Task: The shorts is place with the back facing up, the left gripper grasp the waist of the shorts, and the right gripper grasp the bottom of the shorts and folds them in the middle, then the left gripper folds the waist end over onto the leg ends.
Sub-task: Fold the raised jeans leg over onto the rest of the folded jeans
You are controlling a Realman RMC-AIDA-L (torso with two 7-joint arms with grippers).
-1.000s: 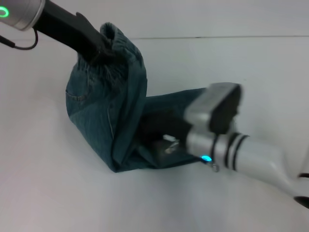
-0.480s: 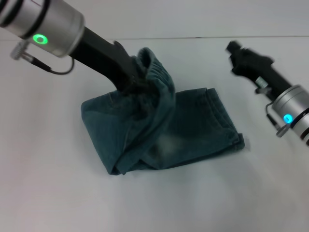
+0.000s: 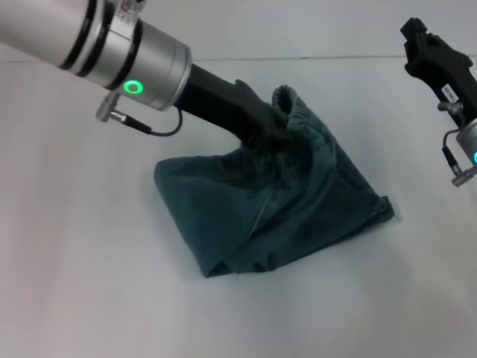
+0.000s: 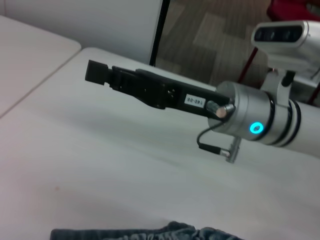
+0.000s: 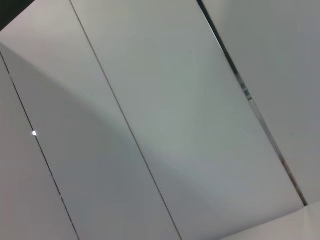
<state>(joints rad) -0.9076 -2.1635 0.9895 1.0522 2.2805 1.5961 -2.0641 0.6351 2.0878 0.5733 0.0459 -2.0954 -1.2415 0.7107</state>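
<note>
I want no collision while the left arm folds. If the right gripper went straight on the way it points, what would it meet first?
Probably nothing: the right gripper points up and away from the shorts.

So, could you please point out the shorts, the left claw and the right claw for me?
shorts (image 3: 298, 216), head view, on the draped denim.
left claw (image 3: 270, 128), head view, at its tip gripping the gathered waistband.
right claw (image 4: 97, 72), left wrist view, at its black tip above the table.

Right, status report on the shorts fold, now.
Left gripper shut on waist, lifted over the shorts. Right gripper clear, raised at far right, holding nothing. Nothing in the way.
</note>
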